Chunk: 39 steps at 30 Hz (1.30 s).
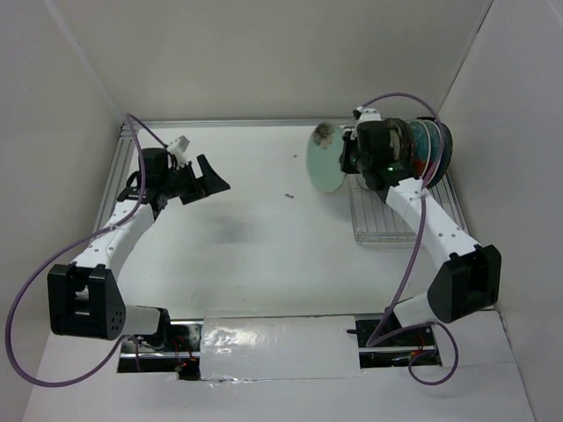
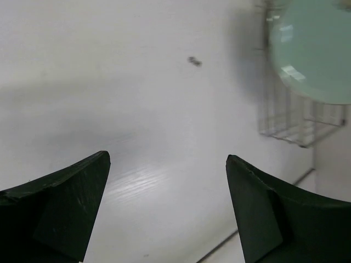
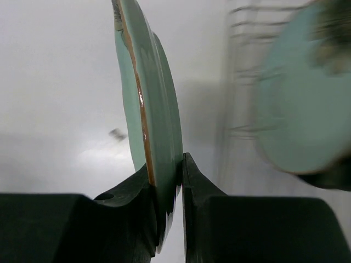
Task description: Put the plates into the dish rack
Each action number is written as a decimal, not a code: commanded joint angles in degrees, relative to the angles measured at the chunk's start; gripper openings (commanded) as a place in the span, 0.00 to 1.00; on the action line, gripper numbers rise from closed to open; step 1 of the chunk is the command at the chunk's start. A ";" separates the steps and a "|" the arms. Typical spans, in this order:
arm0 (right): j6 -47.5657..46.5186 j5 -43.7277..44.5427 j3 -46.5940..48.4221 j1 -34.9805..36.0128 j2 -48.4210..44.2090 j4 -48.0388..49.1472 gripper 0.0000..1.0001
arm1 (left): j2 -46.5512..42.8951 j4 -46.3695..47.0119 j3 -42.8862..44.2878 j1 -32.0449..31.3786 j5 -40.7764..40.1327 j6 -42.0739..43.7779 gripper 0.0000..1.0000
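My right gripper (image 1: 346, 160) is shut on the rim of a mint-green plate (image 1: 323, 160), held on edge above the table just left of the dish rack (image 1: 387, 224). In the right wrist view the plate (image 3: 151, 98) stands edge-on between my fingers (image 3: 167, 175). Another mint-green plate (image 3: 299, 98) shows blurred at the right, by the rack wires. Several plates (image 1: 431, 145) stand upright at the rack's far end, partly hidden by my right wrist. My left gripper (image 1: 209, 180) is open and empty over the table at the left; its view shows the held plate (image 2: 315, 49) and rack (image 2: 296, 123).
White walls close in the table on the left, back and right. A small dark speck (image 1: 288, 195) lies on the table between the arms. A metal rail (image 1: 114, 167) runs along the table's left edge.
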 commanded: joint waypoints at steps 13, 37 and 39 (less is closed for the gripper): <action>-18.62 35.89 4.05 -5.07 -6.39 18.44 0.00 | 5.21 -12.70 2.25 -5.35 -24.02 7.32 1.00; -18.80 20.68 -2.98 -9.56 3.45 27.06 0.00 | 4.68 -11.12 1.72 -5.87 -24.19 8.38 1.00; -18.19 20.68 -3.51 -9.56 4.68 27.06 0.00 | 4.68 -11.12 1.72 -5.87 -24.19 8.38 1.00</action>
